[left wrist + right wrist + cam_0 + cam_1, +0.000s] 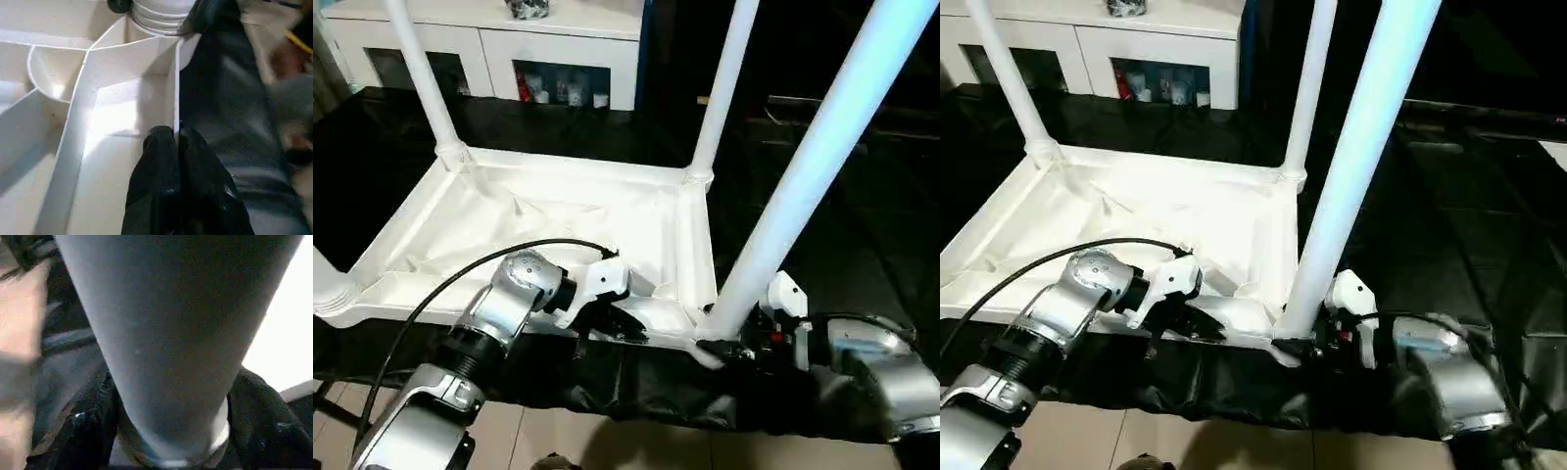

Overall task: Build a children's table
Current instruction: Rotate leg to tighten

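White plastic table top (558,220), lying underside up on a black-draped surface (401,147), ribs and rim facing the camera.

Far-left leg (423,78): white tube, upright in its corner socket. At the near-left corner, a ringed white socket collar (331,292) at the picture's edge.

Left gripper (176,147): black fingers pressed together, pinching the thin near rim wall of the top, one finger (156,166) inside the rim, the other outside over the black cloth. Silver forearm and black cable (460,274) trail back from it.

Far-right leg (724,83): upright in its socket.

Near-right leg (822,147): tilted slightly, foot seated at the near-right corner socket.

Right gripper (171,431): black fingers set one either side of this leg's base; whether they press on it cannot be told.

White cabinet (509,49) behind.
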Controlling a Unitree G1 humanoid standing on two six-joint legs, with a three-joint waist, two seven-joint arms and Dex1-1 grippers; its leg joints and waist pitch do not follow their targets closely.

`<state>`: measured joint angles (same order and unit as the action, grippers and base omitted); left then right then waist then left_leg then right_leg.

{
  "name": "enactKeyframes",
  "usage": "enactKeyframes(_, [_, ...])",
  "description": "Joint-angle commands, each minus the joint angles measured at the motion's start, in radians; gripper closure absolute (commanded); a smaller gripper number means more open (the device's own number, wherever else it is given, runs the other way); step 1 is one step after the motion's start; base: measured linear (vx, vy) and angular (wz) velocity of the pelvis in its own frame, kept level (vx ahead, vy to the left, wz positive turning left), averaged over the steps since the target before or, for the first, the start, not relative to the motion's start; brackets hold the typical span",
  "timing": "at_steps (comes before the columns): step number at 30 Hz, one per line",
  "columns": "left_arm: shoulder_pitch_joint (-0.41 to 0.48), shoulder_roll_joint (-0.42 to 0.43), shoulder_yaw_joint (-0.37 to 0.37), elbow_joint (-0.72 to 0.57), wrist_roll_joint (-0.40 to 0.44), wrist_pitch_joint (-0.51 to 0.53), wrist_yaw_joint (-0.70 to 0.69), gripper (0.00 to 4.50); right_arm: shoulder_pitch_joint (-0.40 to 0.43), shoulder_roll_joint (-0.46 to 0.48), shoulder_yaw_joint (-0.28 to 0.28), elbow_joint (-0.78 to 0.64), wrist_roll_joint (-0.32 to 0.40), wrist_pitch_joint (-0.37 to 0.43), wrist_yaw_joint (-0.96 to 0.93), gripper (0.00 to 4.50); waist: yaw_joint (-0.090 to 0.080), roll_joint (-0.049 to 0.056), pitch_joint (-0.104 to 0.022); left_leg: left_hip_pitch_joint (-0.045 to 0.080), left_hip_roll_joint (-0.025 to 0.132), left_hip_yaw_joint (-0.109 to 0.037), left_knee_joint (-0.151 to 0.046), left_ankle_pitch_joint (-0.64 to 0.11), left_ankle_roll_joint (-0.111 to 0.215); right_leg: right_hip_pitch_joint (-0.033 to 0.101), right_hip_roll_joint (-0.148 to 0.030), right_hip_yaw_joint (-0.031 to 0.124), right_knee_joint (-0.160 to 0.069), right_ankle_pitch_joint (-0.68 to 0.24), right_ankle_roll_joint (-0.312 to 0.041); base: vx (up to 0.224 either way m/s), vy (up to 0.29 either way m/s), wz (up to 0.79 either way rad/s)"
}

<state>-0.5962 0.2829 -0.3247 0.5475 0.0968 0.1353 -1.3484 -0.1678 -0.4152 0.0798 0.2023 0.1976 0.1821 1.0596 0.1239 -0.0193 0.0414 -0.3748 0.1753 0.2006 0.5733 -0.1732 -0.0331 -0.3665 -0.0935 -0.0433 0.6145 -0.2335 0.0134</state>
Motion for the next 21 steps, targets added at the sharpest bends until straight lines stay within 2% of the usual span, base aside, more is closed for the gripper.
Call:
enactKeyframes(1, [-0.007,-0.140,-0.031,-0.020,-0.014,0.016,0.131,4.50,-0.042,0.134,0.039,0.058,-0.037,-0.014,-0.200,1.82,-0.010,-0.010,-0.041,0.022,0.065,-0.030,-0.073,-0.226,0.031,0.016,-0.070,0.037,-0.081,-0.146,-0.251,0.000,0.000,0.00])
enactKeyframes(3, [-0.004,-0.164,-0.034,-0.020,-0.005,0.023,0.169,4.50,-0.053,0.170,0.027,0.084,-0.047,-0.008,-0.266,1.82,-0.017,-0.008,-0.041,0.026,0.065,-0.033,-0.077,-0.266,0.004,0.016,-0.072,0.037,-0.089,-0.226,-0.231,0.000,0.000,0.00])
enactKeyframes(4, [-0.002,-0.177,-0.035,-0.020,-0.001,0.030,0.188,4.50,-0.058,0.186,0.023,0.095,-0.051,-0.007,-0.294,1.83,-0.021,-0.007,-0.039,0.024,0.066,-0.034,-0.080,-0.275,-0.003,0.016,-0.072,0.039,-0.090,-0.234,-0.220,0.000,0.000,0.00])
enactKeyframes(5, [-0.002,-0.185,-0.036,-0.020,0.001,0.032,0.200,4.50,-0.061,0.195,0.023,0.101,-0.054,-0.006,-0.309,1.84,-0.021,-0.007,-0.039,0.024,0.066,-0.034,-0.080,-0.275,-0.003,0.016,-0.072,0.039,-0.090,-0.234,-0.220,0.000,0.000,0.00])
enactKeyframes(7, [0.002,-0.238,-0.041,-0.015,0.018,0.053,0.279,4.50,-0.083,0.258,0.019,0.138,-0.079,0.000,-0.420,1.84,-0.028,-0.008,-0.039,0.025,0.063,-0.036,-0.082,-0.301,-0.012,0.013,-0.071,0.041,-0.095,-0.260,-0.198,0.000,0.000,0.00])
enactKeyframes(11, [0.000,-0.271,-0.043,-0.007,0.031,0.064,0.332,4.50,-0.102,0.302,0.016,0.158,-0.096,0.004,-0.499,1.84,-0.031,-0.008,-0.039,0.023,0.062,-0.035,-0.081,-0.285,-0.002,0.014,-0.069,0.043,-0.098,-0.253,-0.184,0.000,0.000,0.00])
enactKeyframes(13, [-0.002,-0.286,-0.048,-0.002,0.041,0.064,0.360,4.50,-0.111,0.329,0.020,0.164,-0.103,0.003,-0.531,1.29,-0.034,-0.006,-0.040,0.021,0.061,-0.034,-0.082,-0.273,0.004,0.013,-0.067,0.042,-0.096,-0.229,-0.182,0.000,0.000,0.00])
enactKeyframes(17, [0.007,-0.294,-0.058,-0.015,0.050,0.059,0.355,4.50,-0.106,0.359,0.027,0.149,-0.117,-0.023,-0.531,1.02,-0.032,-0.005,-0.039,0.020,0.061,-0.034,-0.083,-0.273,0.007,0.014,-0.067,0.043,-0.097,-0.226,-0.177,0.000,0.000,0.00])
enactKeyframes(21, [0.020,-0.232,-0.075,-0.047,0.028,0.039,0.255,4.50,-0.077,0.275,0.060,0.099,-0.107,-0.039,-0.408,0.64,-0.032,-0.002,-0.040,0.020,0.062,-0.034,-0.083,-0.274,0.014,0.015,-0.064,0.043,-0.096,-0.188,-0.179,0.000,0.000,0.00])
